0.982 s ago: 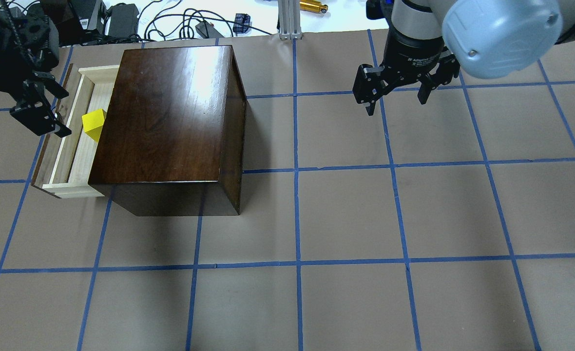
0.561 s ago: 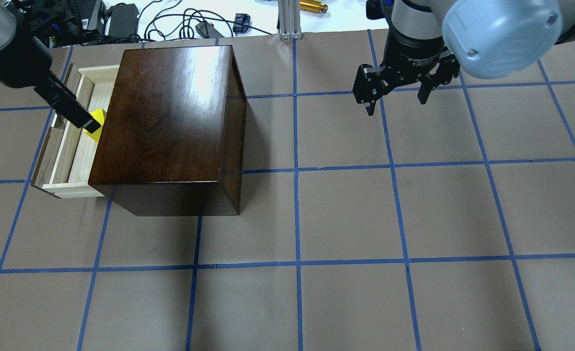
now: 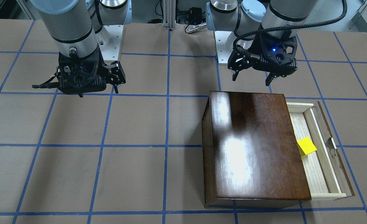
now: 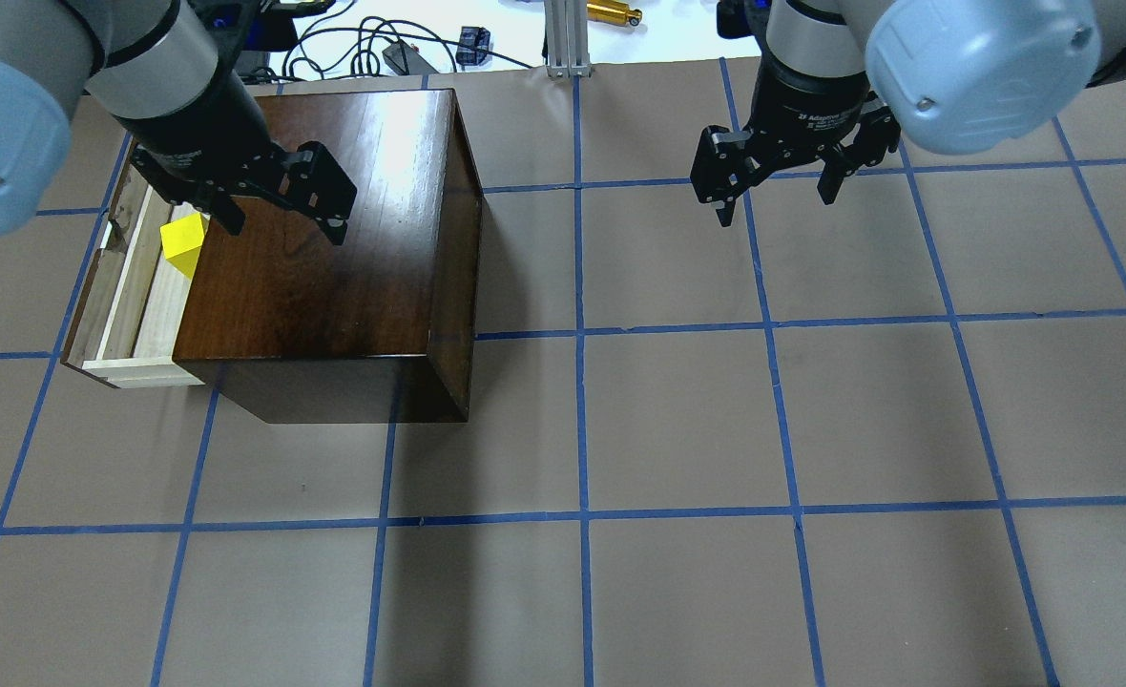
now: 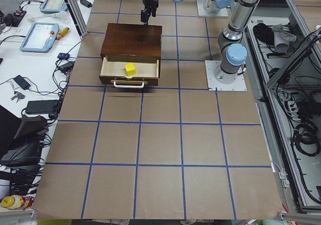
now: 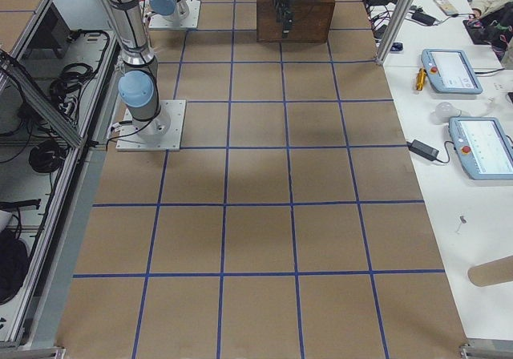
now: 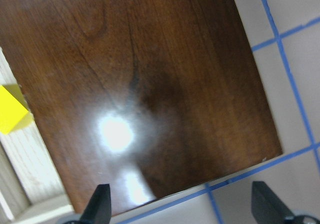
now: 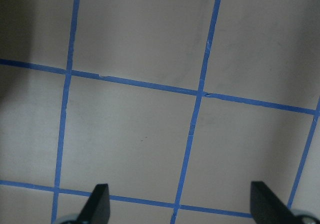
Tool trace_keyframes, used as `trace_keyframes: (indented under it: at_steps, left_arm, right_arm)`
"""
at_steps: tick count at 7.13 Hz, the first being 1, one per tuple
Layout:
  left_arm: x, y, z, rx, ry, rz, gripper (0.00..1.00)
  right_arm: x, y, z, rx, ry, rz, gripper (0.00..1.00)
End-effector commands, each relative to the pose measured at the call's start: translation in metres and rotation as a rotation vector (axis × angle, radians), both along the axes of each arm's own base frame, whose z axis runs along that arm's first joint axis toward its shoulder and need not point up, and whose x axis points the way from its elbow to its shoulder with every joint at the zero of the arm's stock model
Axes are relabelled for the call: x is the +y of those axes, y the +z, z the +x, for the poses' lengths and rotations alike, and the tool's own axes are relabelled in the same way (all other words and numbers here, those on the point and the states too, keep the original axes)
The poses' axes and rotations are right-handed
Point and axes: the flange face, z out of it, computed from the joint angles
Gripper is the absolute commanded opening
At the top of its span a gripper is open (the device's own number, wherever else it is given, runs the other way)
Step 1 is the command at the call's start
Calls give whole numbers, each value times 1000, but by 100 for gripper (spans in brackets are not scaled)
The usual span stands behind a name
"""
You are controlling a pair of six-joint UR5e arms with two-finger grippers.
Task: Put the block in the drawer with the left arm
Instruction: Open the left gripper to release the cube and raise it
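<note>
The yellow block (image 4: 184,243) lies in the open drawer (image 4: 134,286), against the dark-brown wooden box (image 4: 334,219). It also shows in the front view (image 3: 306,146), the left side view (image 5: 130,68) and the left wrist view (image 7: 10,115). My left gripper (image 4: 286,229), with its blue light, is open and empty. It hangs above the box top, apart from the block (image 3: 252,80). The left wrist view shows its open fingertips (image 7: 100,206) over the box lid (image 7: 150,74). My right gripper (image 4: 778,205) is open and empty above bare table (image 8: 181,204).
The drawer sticks out from the box on my left side, its white handle (image 5: 129,85) outward. Cables and power adapters (image 4: 239,38) and an aluminium post (image 4: 568,38) line the far edge. Control tablets (image 6: 453,70) lie on side benches. Blue tape lines grid the brown table.
My left gripper has swung from beside the drawer, past the block, to above the box top. The block has stayed in the drawer. The right arm has not moved.
</note>
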Motion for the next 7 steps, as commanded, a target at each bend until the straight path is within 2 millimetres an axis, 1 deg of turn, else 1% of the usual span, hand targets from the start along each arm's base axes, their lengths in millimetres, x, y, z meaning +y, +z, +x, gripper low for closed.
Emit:
trace_keyframes:
  at_steps: [1,2,7]
  left_arm:
    - [4,2,-10,4,106,-3,100]
    - [4,7,-9,6,98,-27,100]
    - [8,8,-9,5,97,-35,100]
  right_arm:
    - [0,0,0,0,-1,0,100]
    - [0,0,0,-2,1,0,100]
    - [0,0,0,0,-1,0,100]
